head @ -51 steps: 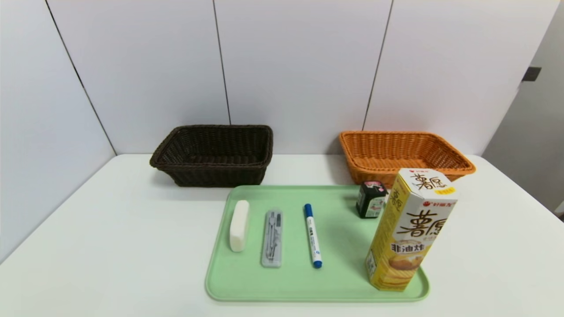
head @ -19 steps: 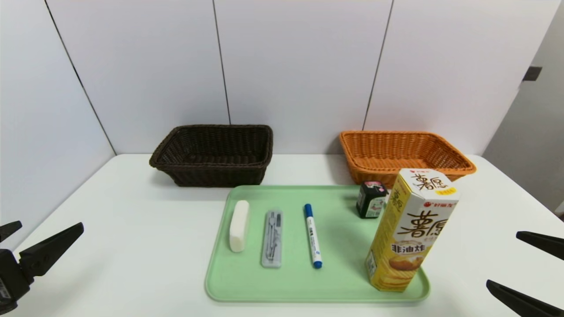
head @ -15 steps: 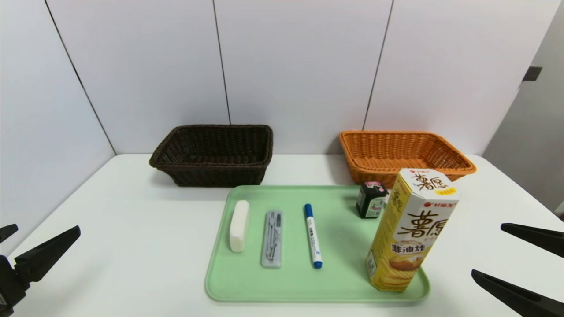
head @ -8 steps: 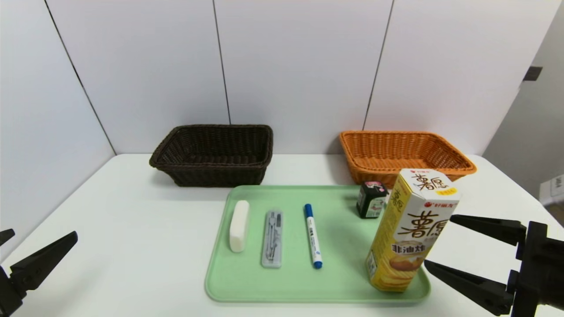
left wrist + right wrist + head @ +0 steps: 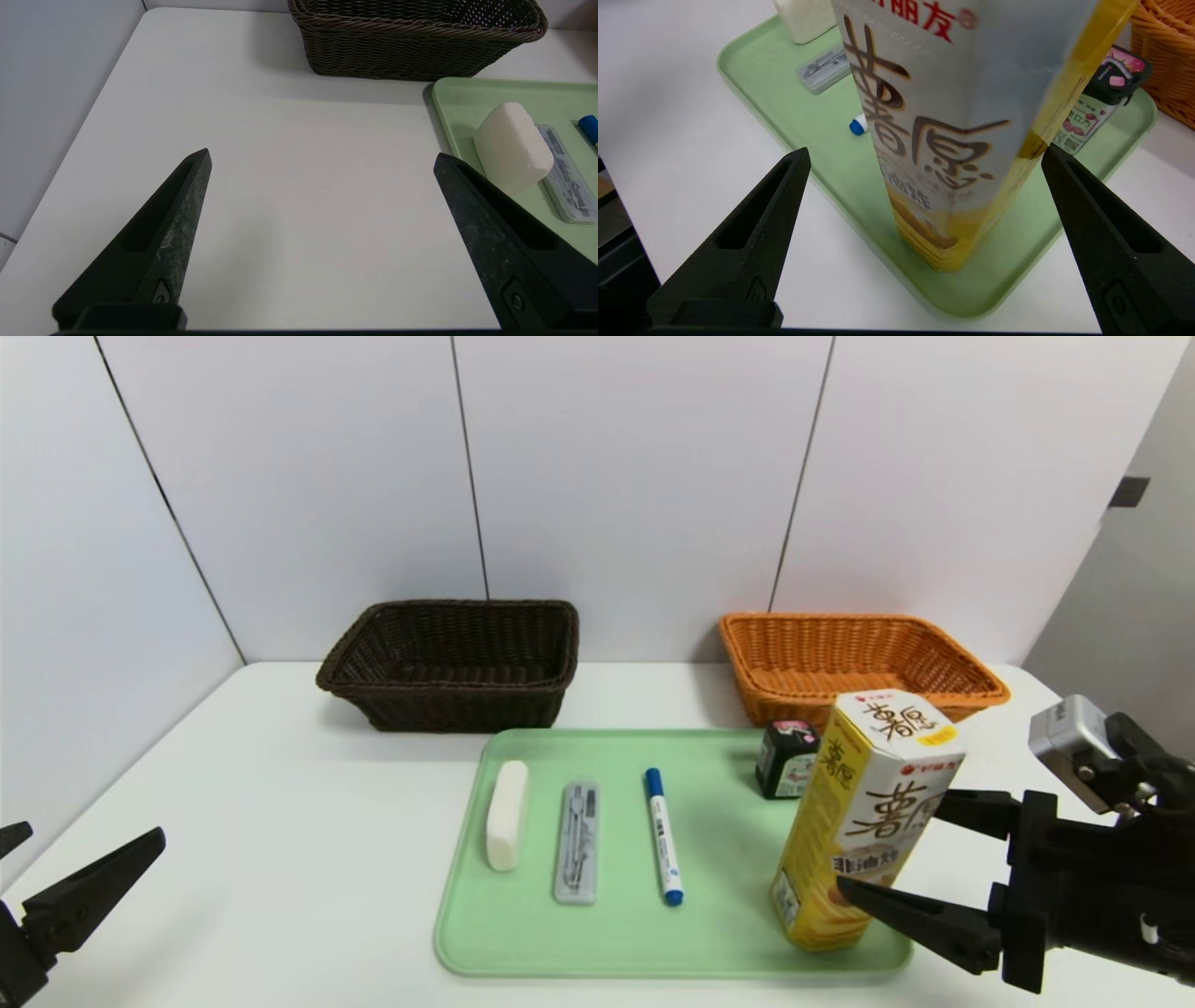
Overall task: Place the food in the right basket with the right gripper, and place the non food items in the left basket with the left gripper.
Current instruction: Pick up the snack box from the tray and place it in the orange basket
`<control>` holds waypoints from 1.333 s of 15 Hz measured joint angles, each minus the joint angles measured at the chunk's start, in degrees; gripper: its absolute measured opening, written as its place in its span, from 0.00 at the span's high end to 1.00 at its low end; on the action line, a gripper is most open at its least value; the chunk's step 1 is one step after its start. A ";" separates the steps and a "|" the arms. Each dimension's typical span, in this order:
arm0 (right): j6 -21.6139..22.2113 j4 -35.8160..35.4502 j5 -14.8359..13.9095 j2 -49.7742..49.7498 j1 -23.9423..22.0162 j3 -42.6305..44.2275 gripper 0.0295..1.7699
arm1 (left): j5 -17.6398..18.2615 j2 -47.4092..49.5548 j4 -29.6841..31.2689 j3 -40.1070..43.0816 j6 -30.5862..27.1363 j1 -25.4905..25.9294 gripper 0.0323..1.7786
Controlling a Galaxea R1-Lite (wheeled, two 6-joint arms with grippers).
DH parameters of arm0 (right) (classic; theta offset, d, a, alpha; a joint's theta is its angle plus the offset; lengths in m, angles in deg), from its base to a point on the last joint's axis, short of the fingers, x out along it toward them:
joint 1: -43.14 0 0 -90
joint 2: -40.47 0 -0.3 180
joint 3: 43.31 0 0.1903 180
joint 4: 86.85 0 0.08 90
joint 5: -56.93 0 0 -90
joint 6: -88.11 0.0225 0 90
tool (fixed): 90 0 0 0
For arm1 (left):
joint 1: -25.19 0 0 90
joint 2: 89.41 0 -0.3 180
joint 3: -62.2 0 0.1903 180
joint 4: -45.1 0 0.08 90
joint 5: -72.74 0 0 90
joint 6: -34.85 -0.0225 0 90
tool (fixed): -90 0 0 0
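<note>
Since both baskets hold nothing and every item sits on the green tray (image 5: 467, 933), the sorting appears to be only at its first pick. At the near left edge the left gripper (image 5: 322, 158) hangs over bare table with its jaws spread wide, holding nothing. Beyond it, the dark brown left basket (image 5: 448, 665) stands against the wall. On the tray, left to right, lie the non-food things: the white block (image 5: 507, 814), the clear case of drawing tools (image 5: 577, 841) and the blue-capped marker (image 5: 662, 834), all waiting for the left arm. Then comes the food: the small black packet (image 5: 787, 758) at the tray's far edge and the tall yellow carton (image 5: 864, 821) at its near right corner, leaning slightly. The right gripper (image 5: 892, 845) reaches in from the right, jaws apart on either side of the carton (one seems to touch its front face, though contact cannot be confirmed), not yet clamped. The orange right basket (image 5: 859, 658) stands just behind. All five items are left to place. The white table (image 5: 280, 821) is smooth, backed by plain white wall panels (image 5: 635, 476).
</note>
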 joint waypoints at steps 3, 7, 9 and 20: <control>0.09 -3.67 0.00 4.16 -0.35 0.09 0.03 | 0.00 -0.11 -0.04 -0.09 -0.05 0.00 0.05; 0.09 -7.74 -0.09 8.77 -1.18 0.06 0.03 | 0.00 -0.06 -0.04 -0.04 -0.07 0.00 0.05; 0.20 -11.50 -0.22 10.91 -1.46 -0.33 0.03 | 0.00 0.02 -0.02 0.09 -0.05 0.00 0.05; 0.54 -19.54 -0.06 14.20 -2.17 -3.66 0.53 | -0.06 0.63 -0.02 1.97 -0.07 0.00 0.05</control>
